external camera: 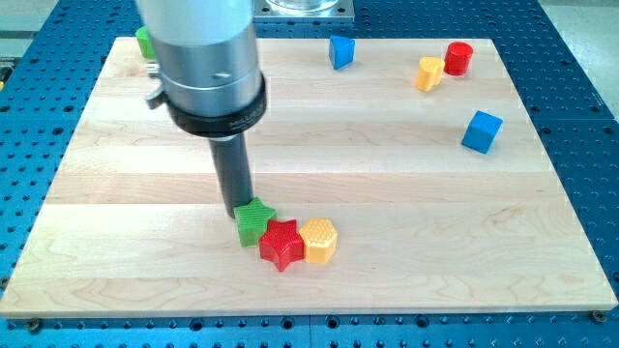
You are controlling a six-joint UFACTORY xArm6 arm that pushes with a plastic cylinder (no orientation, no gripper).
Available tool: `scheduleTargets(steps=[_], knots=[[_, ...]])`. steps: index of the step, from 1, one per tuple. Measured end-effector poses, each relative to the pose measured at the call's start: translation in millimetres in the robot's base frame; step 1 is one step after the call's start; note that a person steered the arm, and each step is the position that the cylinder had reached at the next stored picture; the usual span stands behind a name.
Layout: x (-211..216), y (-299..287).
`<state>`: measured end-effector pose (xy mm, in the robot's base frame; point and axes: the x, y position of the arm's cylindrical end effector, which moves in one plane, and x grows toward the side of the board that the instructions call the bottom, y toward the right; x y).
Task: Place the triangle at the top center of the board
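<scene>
Tip against the wrong cluster; the triangle stands far from it.

Our tip [239, 212], a plain rod that neither opens nor grips, appears to touch the green star [254, 221], which abuts the red star [281, 244] and yellow hexagon [319, 240]. We judge the blue triangle [340, 50] already near top centre of the board [387, 280]. Risk: a further push scatters this cluster, leaving the triangle unserved.

The blue triangle [340, 50] lies flat on the tabletop [387, 184], close to the edge at the view's top and a little to the right of the middle. It is a small, solid blue wedge-shaped block. Its corners' exact heading is hard to tell.
</scene>
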<state>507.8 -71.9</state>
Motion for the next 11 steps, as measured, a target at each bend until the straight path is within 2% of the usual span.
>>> scheduleTargets(steps=[1, 2, 4, 5, 9, 10, 11], knots=[[-64.8, 14.1], [-124.6, 58.0], [-135.5, 74.6], [-157.1, 79.4], [-295.3, 141.5], [-298.8, 129.9], [-299.4, 158.7]])
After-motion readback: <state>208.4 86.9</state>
